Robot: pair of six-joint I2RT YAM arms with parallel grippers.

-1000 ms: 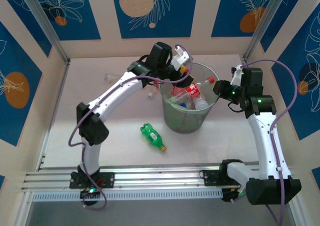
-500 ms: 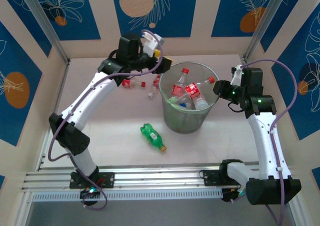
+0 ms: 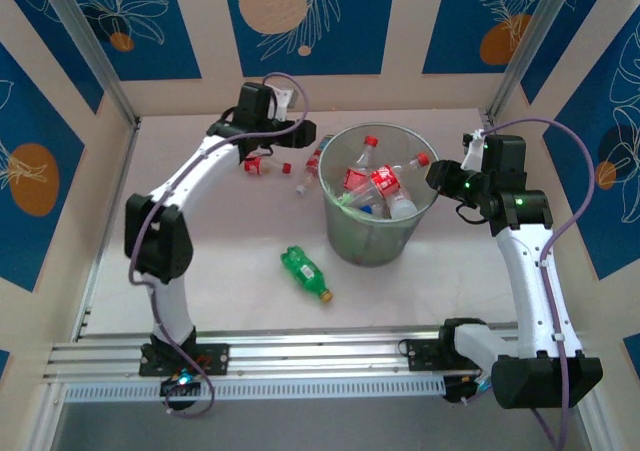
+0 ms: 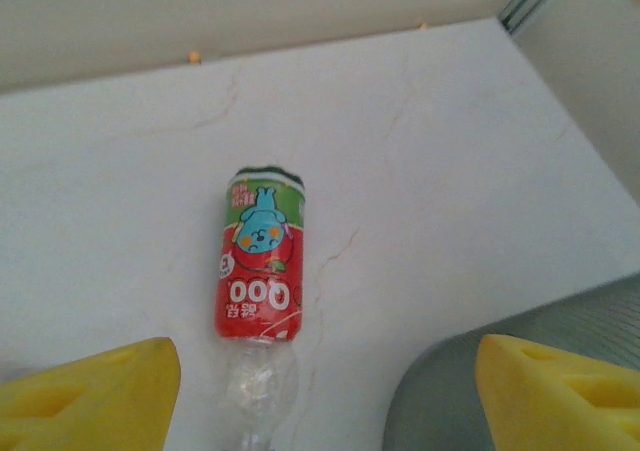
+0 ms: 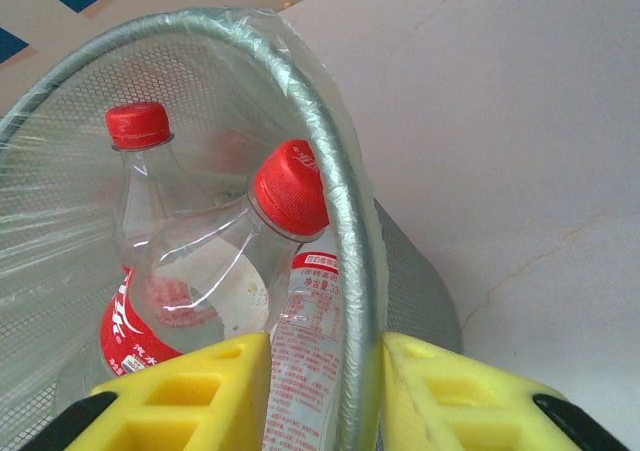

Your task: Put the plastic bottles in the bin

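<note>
Left wrist: left end effector [image 4: 325, 396], spread, moved from bin [image 3: 350, 241] to over red-labelled bottle [image 4: 262, 271], next pickup likely; right end effector [image 5: 322, 391] pinches bin rim.

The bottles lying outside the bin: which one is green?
The green bottle with the yellow cap, lying alone in front of the bin. The other loose bottles, farther back, are clear with red labels.
</note>
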